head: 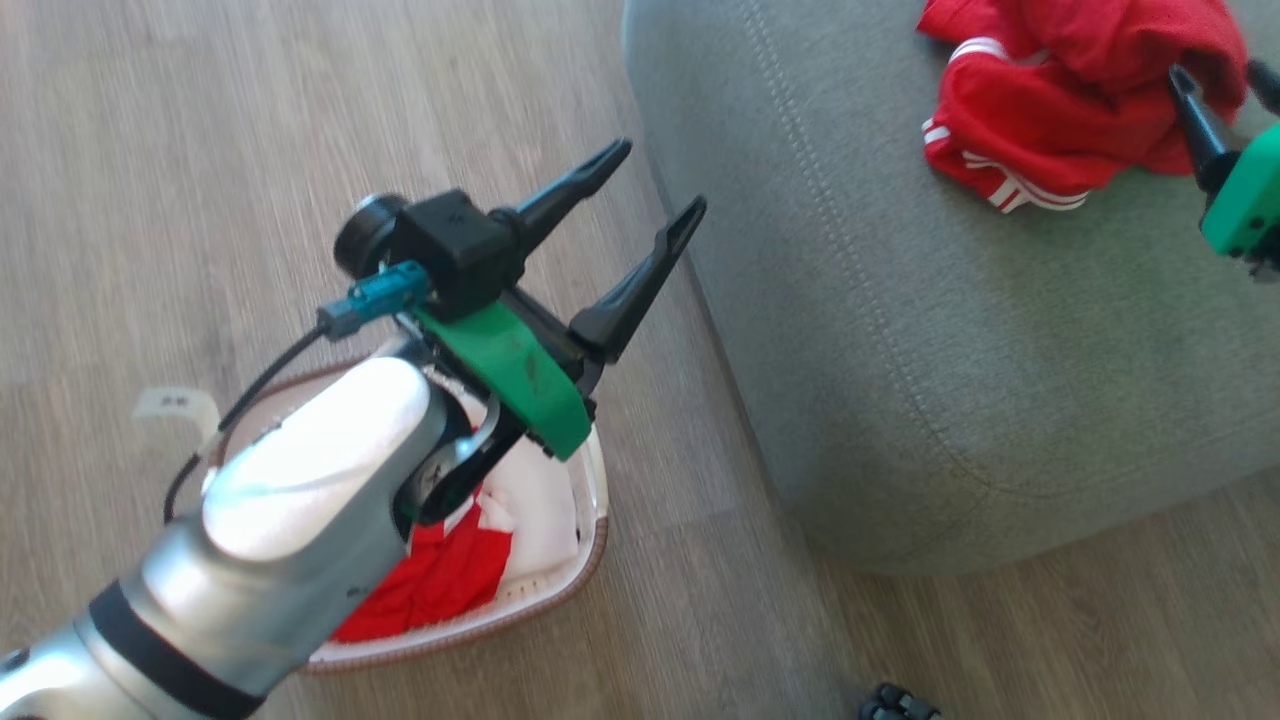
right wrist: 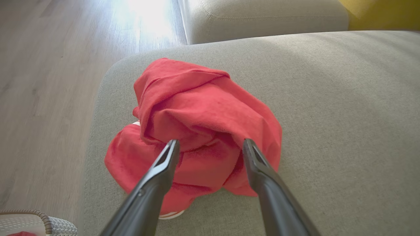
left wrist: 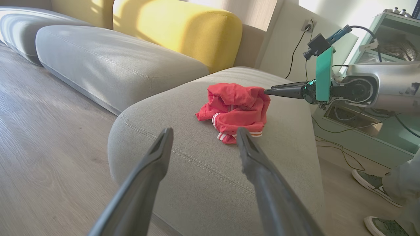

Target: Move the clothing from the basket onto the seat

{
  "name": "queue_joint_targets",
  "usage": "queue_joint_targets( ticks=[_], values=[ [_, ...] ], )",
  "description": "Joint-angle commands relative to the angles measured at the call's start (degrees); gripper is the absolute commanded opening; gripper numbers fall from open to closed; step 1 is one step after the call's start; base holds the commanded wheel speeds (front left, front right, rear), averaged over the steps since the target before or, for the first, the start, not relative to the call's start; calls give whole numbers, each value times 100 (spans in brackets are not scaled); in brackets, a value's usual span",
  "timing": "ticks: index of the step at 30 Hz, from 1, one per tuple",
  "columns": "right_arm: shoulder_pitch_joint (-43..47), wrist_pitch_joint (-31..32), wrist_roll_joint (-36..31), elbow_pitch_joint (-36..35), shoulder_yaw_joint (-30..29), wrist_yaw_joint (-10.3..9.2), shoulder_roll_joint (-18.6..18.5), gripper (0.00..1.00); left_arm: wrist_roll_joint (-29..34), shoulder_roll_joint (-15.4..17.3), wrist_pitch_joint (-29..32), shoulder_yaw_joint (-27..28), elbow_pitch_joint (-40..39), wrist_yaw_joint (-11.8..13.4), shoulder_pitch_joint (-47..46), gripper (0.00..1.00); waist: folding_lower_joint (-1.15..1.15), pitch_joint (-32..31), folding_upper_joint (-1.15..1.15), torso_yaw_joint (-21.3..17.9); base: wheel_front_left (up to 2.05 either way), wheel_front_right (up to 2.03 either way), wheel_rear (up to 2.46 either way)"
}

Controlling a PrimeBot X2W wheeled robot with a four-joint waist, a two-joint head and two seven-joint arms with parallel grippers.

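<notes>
The right gripper (right wrist: 210,142) has its jaws spread wide and grasps nothing; a crumpled red garment (right wrist: 197,108) lies on the grey seat (right wrist: 328,98) right at its fingertips. The left gripper (head: 662,176) is likewise spread and empty, with the white basket (head: 598,510) behind its jaws, under the wrist, and more red and white clothing (head: 440,585) inside.

The left end effector (left wrist: 204,132) holds its two fingers wide apart beside the grey seat (left wrist: 183,164). Crumpled red clothing (left wrist: 238,108) lies on the seat, and the right end effector (left wrist: 271,91) points at the clothing's right edge
</notes>
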Motion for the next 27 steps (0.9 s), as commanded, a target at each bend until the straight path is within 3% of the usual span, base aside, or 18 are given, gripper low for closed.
queue_joint_targets(
  ticks=[1,16,23,27],
  values=[
    [196,44,94,-242,80,-1,-227,100,-60,73,-78,235,-129,51,-6,100,0,-240,0,-55,0,0,0],
    [756,-623,-42,-1509,-35,-1,-669,100,-298,62,-336,293,-95,253,713,100,0,-1344,0,83,0,0,0],
    [1544,-917,-379,-2411,-577,-1,-706,100,-414,156,-446,523,-93,450,1142,100,0,-1760,0,469,0,0,0],
    [2154,-957,-619,-3011,-1045,-1,-550,100,-444,226,-486,712,-149,570,1382,100,0,-1935,0,724,0,0,0]
  ],
)
